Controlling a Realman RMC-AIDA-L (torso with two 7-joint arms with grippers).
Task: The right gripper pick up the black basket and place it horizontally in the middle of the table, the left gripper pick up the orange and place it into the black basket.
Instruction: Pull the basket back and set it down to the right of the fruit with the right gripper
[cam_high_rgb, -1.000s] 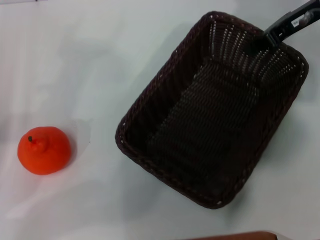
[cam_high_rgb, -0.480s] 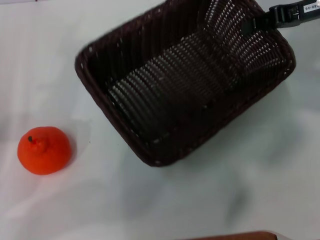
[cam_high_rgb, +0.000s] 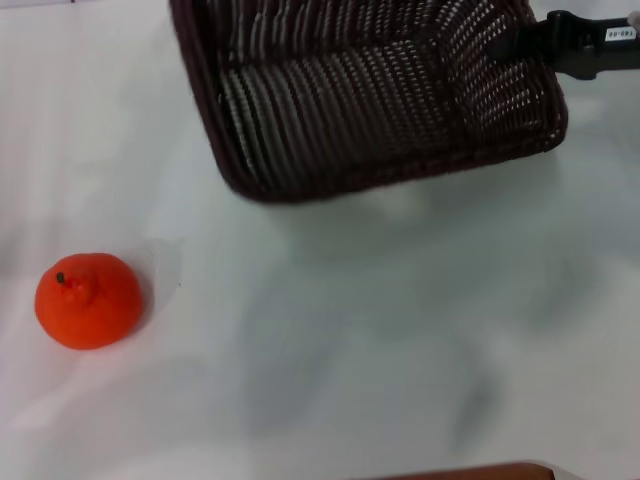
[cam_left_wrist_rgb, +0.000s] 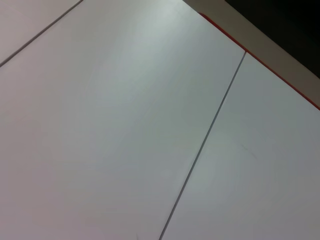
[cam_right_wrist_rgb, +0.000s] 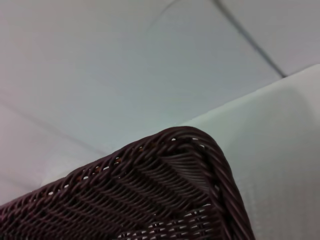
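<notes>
The black basket (cam_high_rgb: 370, 95) hangs tilted above the far part of the white table (cam_high_rgb: 330, 350), its top cut off by the head view's edge. My right gripper (cam_high_rgb: 525, 42) is shut on the basket's right rim and holds it up. A corner of the basket's braided rim fills the lower part of the right wrist view (cam_right_wrist_rgb: 165, 195). The orange (cam_high_rgb: 88, 300) sits on the table at the near left, stem up, well apart from the basket. My left gripper is out of view; the left wrist view shows white surface and a red-edged border.
A brown edge (cam_high_rgb: 470, 472) shows at the near side of the table. A thin seam (cam_left_wrist_rgb: 200, 150) crosses the white surface in the left wrist view, with a red-edged border (cam_left_wrist_rgb: 260, 57) beyond it.
The right gripper has lifted the basket off the table and swung it away and to the left, turning it toward a crosswise position. The orange has not moved.
</notes>
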